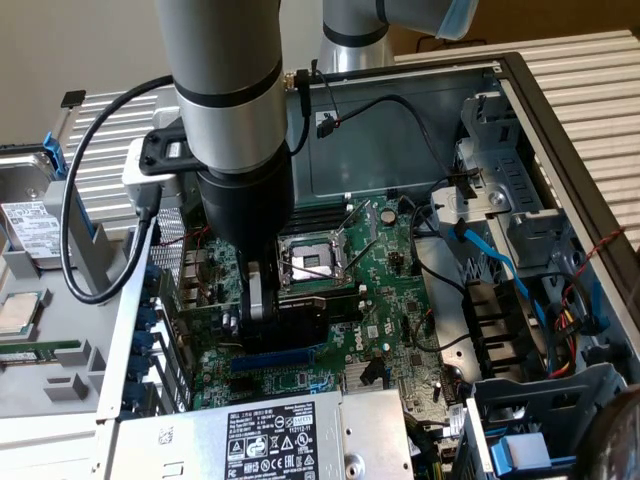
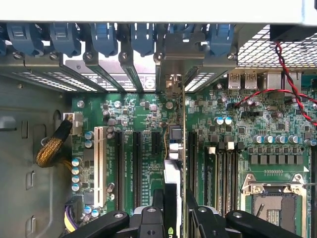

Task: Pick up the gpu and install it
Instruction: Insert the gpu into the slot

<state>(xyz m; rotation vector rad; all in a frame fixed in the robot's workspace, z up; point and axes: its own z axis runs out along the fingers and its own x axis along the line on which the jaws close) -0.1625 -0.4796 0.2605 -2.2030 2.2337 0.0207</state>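
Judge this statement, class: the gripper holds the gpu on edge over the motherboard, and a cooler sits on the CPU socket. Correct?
Wrong on the cooler: the CPU socket is uncovered, as the exterior view shows. The gripper does hold the gpu on edge over the motherboard.

Near the fingers (image 1: 258, 295), the power supply (image 1: 375, 430) bears a white label (image 1: 265, 440) of small print and certification marks, some legible. The drive sticker (image 1: 28, 225), well apart from them, is unreadable.
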